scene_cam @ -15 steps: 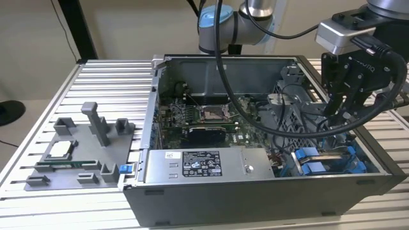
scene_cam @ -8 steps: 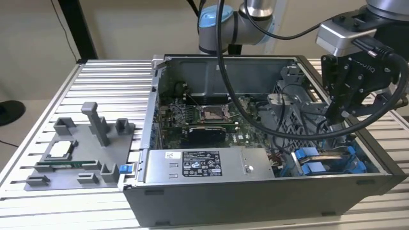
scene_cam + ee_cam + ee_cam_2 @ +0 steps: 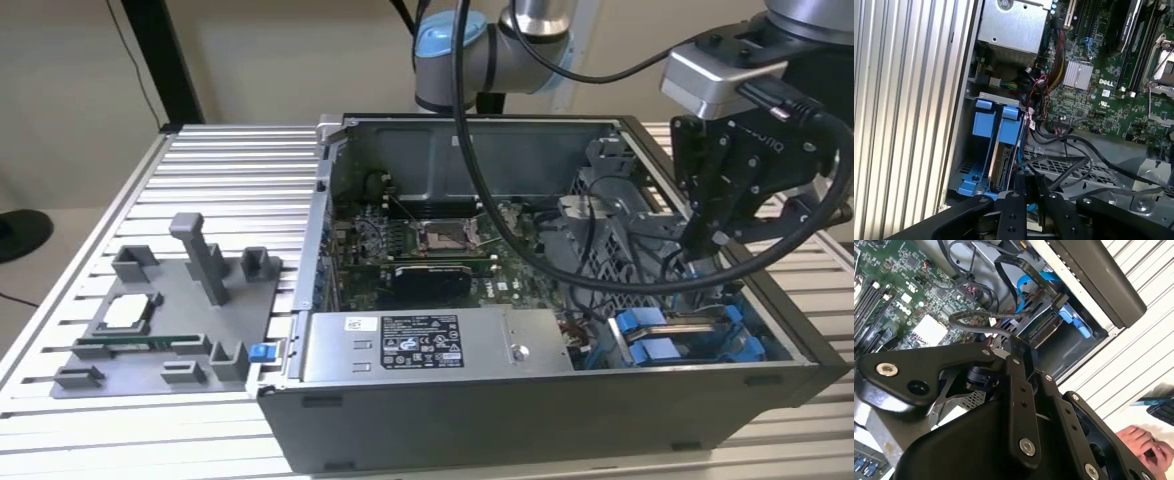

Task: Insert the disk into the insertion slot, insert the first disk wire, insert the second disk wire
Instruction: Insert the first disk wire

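The disk [image 3: 1002, 162] stands on edge in the insertion slot [image 3: 969, 182], held between bright blue carrier pieces [image 3: 985, 122]. In the exterior view this slot [image 3: 641, 340] is at the near corner of the open case on the exterior view's right, and my gripper [image 3: 703, 240] hangs just above and behind it. In both wrist views the gripper [image 3: 1029, 182] [image 3: 1013, 342] sits close to the disk's end, among loose black wires [image 3: 1064, 162]. A black braided wire [image 3: 984, 315] loops right at its tip. A blue wire [image 3: 1026, 287] ends in a black plug [image 3: 1060, 301] by the disk.
The green motherboard [image 3: 427, 240] fills the case floor, and the silver power-supply box [image 3: 427, 345] lies along the near wall. A grey fixture [image 3: 174, 310] stands on the ribbed table [image 3: 214, 170] at the exterior view's left. A person's hand [image 3: 1144, 440] rests outside the case.
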Action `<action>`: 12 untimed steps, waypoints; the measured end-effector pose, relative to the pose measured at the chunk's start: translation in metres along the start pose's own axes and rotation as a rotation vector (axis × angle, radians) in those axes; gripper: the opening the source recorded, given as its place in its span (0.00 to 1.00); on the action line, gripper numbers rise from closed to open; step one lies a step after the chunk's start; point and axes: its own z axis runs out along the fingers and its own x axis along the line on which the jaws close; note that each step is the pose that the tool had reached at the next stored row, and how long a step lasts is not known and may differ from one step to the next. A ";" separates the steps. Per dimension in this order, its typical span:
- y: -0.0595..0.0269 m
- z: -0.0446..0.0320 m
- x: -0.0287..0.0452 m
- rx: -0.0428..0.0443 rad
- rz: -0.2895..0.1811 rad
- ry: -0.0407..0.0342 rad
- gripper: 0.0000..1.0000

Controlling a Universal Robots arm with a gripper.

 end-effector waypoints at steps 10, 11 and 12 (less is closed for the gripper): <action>-0.0035 0.0015 0.0043 -0.0009 0.024 0.0074 0.00; -0.0042 0.0019 0.0049 -0.0011 0.025 0.0075 0.00; -0.0052 0.0022 0.0057 -0.0021 0.026 0.0073 0.00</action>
